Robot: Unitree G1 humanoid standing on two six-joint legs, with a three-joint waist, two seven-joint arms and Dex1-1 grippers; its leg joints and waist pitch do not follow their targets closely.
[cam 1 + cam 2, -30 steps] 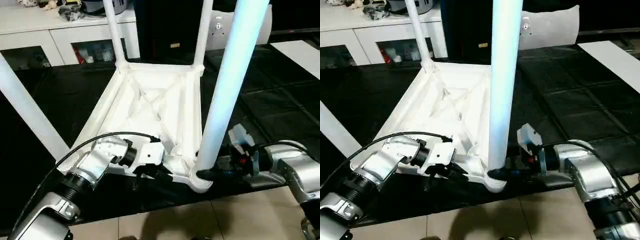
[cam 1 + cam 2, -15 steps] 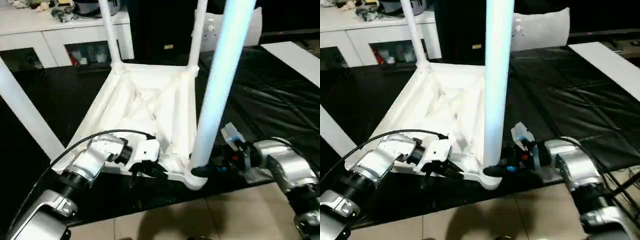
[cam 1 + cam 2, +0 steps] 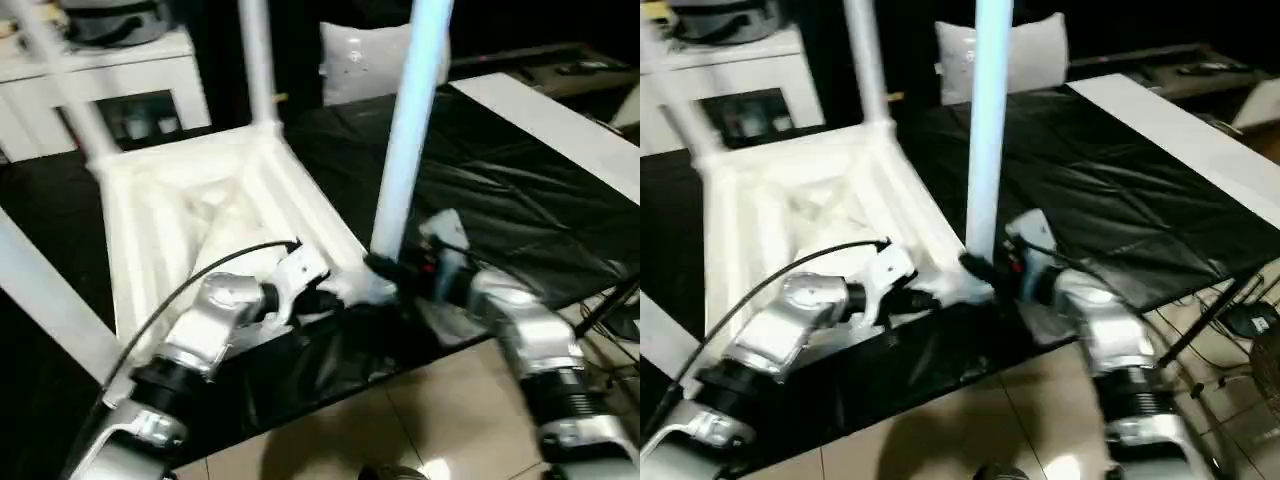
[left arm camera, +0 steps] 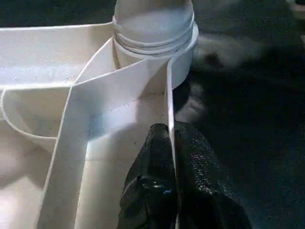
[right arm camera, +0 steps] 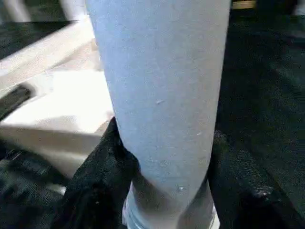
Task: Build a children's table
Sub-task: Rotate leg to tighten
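At the near corner socket, right pincer clamped around leg, left pincer seemingly pinching tabletop rim.

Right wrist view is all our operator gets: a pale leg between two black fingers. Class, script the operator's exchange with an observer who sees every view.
Operator: Is the leg seated?
Observer: Its foot sits in the corner socket.
Operator: What is the left tool doing?
Observer: Its fingers pinch the tabletop's rim wall beside that socket.
Operator: Other legs?
Observer: Two far legs stand upright in the tabletop.
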